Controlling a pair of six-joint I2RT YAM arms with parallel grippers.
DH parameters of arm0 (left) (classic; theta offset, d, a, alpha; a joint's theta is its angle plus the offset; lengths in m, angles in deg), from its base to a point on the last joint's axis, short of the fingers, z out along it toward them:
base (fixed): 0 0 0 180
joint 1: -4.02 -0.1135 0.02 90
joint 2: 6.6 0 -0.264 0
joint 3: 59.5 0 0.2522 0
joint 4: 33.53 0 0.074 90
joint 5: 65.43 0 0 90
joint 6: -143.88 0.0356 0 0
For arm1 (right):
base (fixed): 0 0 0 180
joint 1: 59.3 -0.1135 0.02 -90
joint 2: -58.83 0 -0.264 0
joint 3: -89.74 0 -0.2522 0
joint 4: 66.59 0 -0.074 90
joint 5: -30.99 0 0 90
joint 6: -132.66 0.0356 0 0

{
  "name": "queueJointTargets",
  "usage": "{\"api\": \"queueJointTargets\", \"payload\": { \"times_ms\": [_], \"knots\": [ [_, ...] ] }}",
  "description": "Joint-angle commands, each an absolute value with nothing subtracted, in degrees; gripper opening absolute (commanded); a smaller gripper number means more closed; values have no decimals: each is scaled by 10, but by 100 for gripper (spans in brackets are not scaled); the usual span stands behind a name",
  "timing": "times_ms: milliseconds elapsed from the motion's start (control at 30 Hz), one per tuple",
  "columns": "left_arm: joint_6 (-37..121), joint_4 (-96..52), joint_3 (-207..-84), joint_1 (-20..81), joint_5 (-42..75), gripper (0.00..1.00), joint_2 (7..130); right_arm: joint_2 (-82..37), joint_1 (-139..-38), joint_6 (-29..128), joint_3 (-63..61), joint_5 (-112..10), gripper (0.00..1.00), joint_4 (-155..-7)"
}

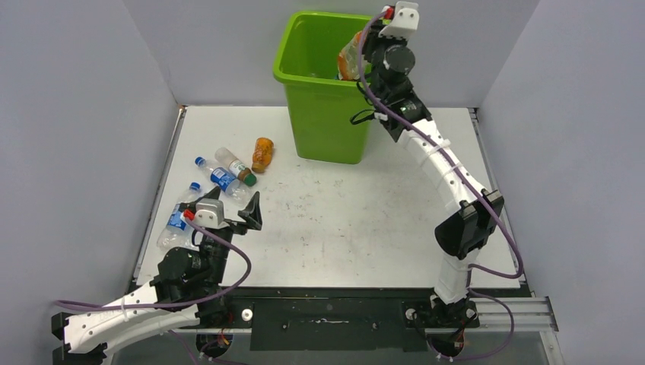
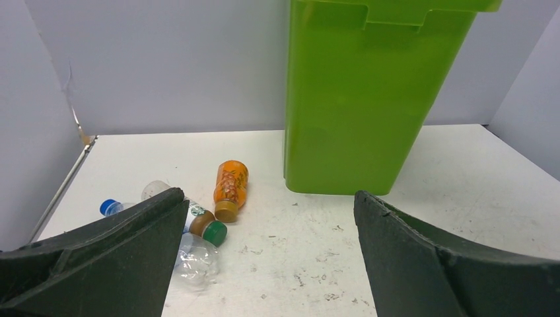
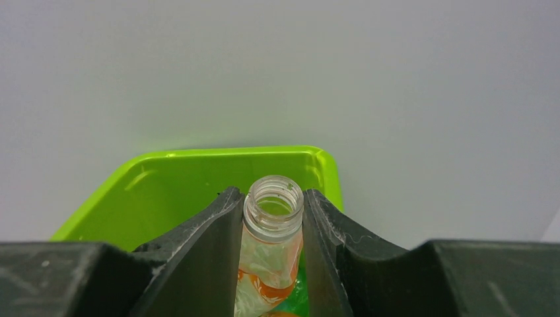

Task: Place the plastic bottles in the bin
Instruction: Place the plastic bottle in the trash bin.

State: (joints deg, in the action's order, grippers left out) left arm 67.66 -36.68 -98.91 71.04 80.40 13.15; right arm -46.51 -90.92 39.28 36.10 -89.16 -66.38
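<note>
The lime-green bin (image 1: 298, 76) stands at the back of the table. My right gripper (image 1: 359, 55) hangs over its open top, shut on a capless clear bottle with an orange label (image 1: 349, 62); in the right wrist view that bottle (image 3: 273, 221) sits neck-up between the fingers (image 3: 211, 238), above the bin's rim (image 3: 198, 155). On the left of the table lie an orange bottle (image 1: 262, 154), a green-capped bottle (image 1: 234, 164) and two blue-labelled bottles (image 1: 220, 179) (image 1: 177, 222). My left gripper (image 1: 253, 212) is open and empty beside them.
In the left wrist view, the orange bottle (image 2: 231, 185), the green-capped bottle (image 2: 201, 224) and a crushed clear bottle (image 2: 195, 259) lie in the left part of the gap between the jaws; the bin wall (image 2: 370, 99) rises ahead. Grey walls enclose the table.
</note>
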Motion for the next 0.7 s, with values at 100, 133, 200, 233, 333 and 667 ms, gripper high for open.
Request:
{"api": "queueJointTargets", "payload": {
  "times_ms": [100, 133, 200, 233, 333, 667],
  "knots": [
    [671, -370, -1006, 707, 800, 96, 133, -500, -848, 536, 477, -720, 19, -880],
    [671, -371, -1006, 706, 799, 96, 134, -501, -845, 544, 478, -712, 34, -887],
    [670, -370, -1007, 706, 799, 96, 136, -501, -841, 556, 481, -699, 65, -900],
    [670, -370, -1007, 706, 801, 96, 137, -501, -841, 560, 483, -696, 75, -904],
    [670, -370, -1007, 706, 800, 96, 142, -500, -841, 568, 494, -683, 92, -911],
    [668, -374, -1007, 701, 808, 96, 150, -407, -883, 597, 496, -613, 100, -863]
  ]
}}
